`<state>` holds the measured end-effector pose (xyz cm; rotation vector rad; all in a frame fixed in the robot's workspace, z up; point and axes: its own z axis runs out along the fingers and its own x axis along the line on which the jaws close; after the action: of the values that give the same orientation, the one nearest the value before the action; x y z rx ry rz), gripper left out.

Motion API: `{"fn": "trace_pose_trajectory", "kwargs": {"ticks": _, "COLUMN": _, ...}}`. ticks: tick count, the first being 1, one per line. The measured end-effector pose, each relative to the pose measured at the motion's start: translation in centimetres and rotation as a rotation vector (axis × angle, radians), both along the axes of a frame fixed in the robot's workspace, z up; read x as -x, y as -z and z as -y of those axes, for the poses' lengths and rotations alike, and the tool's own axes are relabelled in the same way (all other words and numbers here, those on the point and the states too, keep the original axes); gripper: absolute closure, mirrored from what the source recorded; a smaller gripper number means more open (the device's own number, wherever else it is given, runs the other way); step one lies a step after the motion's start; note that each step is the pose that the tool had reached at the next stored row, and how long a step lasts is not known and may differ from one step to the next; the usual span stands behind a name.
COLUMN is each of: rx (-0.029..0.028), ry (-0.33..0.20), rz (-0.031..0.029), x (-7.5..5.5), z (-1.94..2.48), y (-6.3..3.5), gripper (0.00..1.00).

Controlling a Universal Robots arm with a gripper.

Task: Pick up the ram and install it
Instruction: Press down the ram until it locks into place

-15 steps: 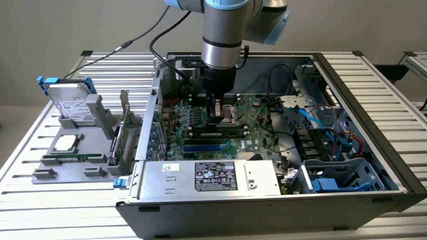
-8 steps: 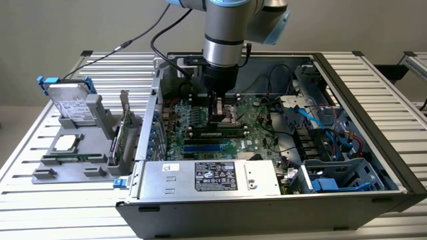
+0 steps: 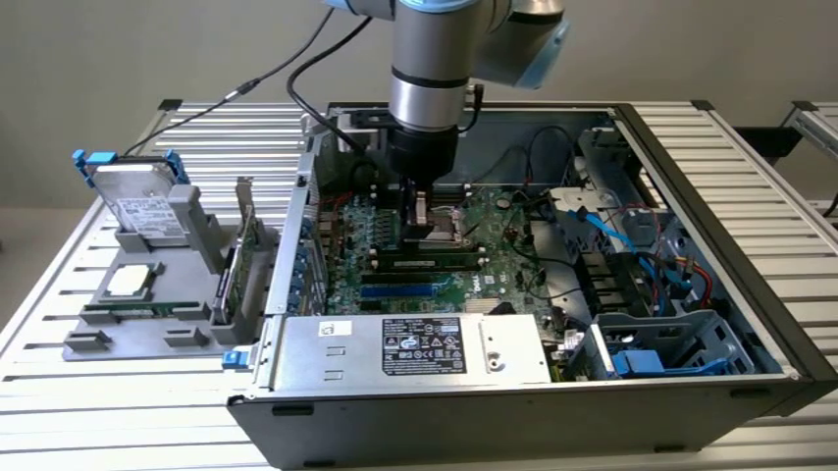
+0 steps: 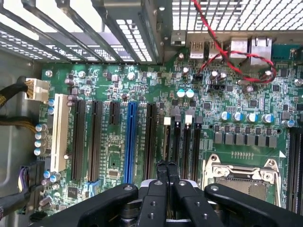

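Observation:
The ram (image 3: 422,261), a long green stick with dark chips, stands on edge in a black memory slot on the motherboard (image 3: 504,245) inside the open computer case. My gripper (image 3: 422,234) hangs straight down from the arm, its tips directly over the stick; whether they touch it I cannot tell. In the wrist view the gripper (image 4: 166,165) is shut, its two black fingertips (image 4: 161,168) pressed together with nothing between them. They sit over the row of black memory slots (image 4: 187,142), beside the silver CPU socket (image 4: 244,172).
A silver power supply (image 3: 419,348) fills the case's near side. Blue and red cables (image 3: 642,245) and a drive cage (image 3: 668,343) crowd the exterior view's right. A grey holder (image 3: 131,314) at the exterior view's left carries a hard drive (image 3: 137,201) and an expansion card (image 3: 242,245).

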<state>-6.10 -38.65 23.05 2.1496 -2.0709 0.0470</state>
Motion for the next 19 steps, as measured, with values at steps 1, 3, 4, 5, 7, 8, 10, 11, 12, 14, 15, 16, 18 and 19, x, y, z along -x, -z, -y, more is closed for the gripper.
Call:
{"fn": "trace_pose_trajectory", "kwargs": {"ticks": 1, "rx": 0.0005, "ry": 0.0, "rz": 0.0, "x": 0.2, "z": -0.02, "y": 0.01, "gripper": 0.9}}
{"fn": "trace_pose_trajectory", "kwargs": {"ticks": 3, "rx": 0.0016, "ry": 0.0, "rz": 0.0001, "x": 0.3, "z": -0.05, "y": 0.11, "gripper": 0.9}}
{"fn": "trace_pose_trajectory", "kwargs": {"ticks": 4, "rx": 0.0024, "ry": 0.0, "rz": 0.0, "x": 0.3, "z": -0.06, "y": 0.2, "gripper": 0.9}}
{"fn": "trace_pose_trajectory", "kwargs": {"ticks": 5, "rx": 0.003, "ry": 0.0, "rz": 0.0001, "x": 0.3, "z": -0.07, "y": 0.32, "gripper": 0.9}}
{"fn": "trace_pose_trajectory", "kwargs": {"ticks": 7, "rx": 0.0042, "ry": 0.0, "rz": -0.0001, "x": 0.3, "z": -0.07, "y": 0.5, "gripper": 0.9}}
{"fn": "trace_pose_trajectory", "kwargs": {"ticks": 8, "rx": 0.005, "ry": 0.0, "rz": -0.0003, "x": 0.3, "z": -0.06, "y": 0.56, "gripper": 0.9}}
{"fn": "trace_pose_trajectory", "kwargs": {"ticks": 10, "rx": 0.0053, "ry": 0.0, "rz": -0.0004, "x": 0.3, "z": -0.07, "y": 0.61, "gripper": 0.9}}
{"fn": "trace_pose_trajectory", "kwargs": {"ticks": 11, "rx": 0.0053, "ry": 0.0, "rz": -0.0002, "x": 0.3, "z": -0.07, "y": 0.62, "gripper": 0.9}}
{"fn": "trace_pose_trajectory", "kwargs": {"ticks": 12, "rx": 0.0052, "ry": 0.0, "rz": 0.0, "x": 0.3, "z": -0.08, "y": 0.63, "gripper": 0.9}}
{"fn": "trace_pose_trajectory", "kwargs": {"ticks": 14, "rx": 0.005, "ry": 0.0, "rz": -0.0001, "x": 0.3, "z": -0.08, "y": 0.6, "gripper": 0.9}}
{"fn": "trace_pose_trajectory", "kwargs": {"ticks": 15, "rx": 0.0038, "ry": 0.0, "rz": -0.0003, "x": 0.3, "z": -0.09, "y": 0.45, "gripper": 0.9}}
{"fn": "trace_pose_trajectory", "kwargs": {"ticks": 16, "rx": 0.0045, "ry": 0.0, "rz": -0.002, "x": 0.3, "z": -0.09, "y": 0.13, "gripper": 0.9}}
{"fn": "trace_pose_trajectory", "kwargs": {"ticks": 18, "rx": 0.0051, "ry": 0.0, "rz": -0.0054, "x": 0.3, "z": -0.08, "y": -0.53, "gripper": 0.9}}
{"fn": "trace_pose_trajectory", "kwargs": {"ticks": 19, "rx": 0.0051, "ry": 0.0, "rz": -0.0067, "x": 0.2, "z": -0.07, "y": -0.74, "gripper": 0.9}}
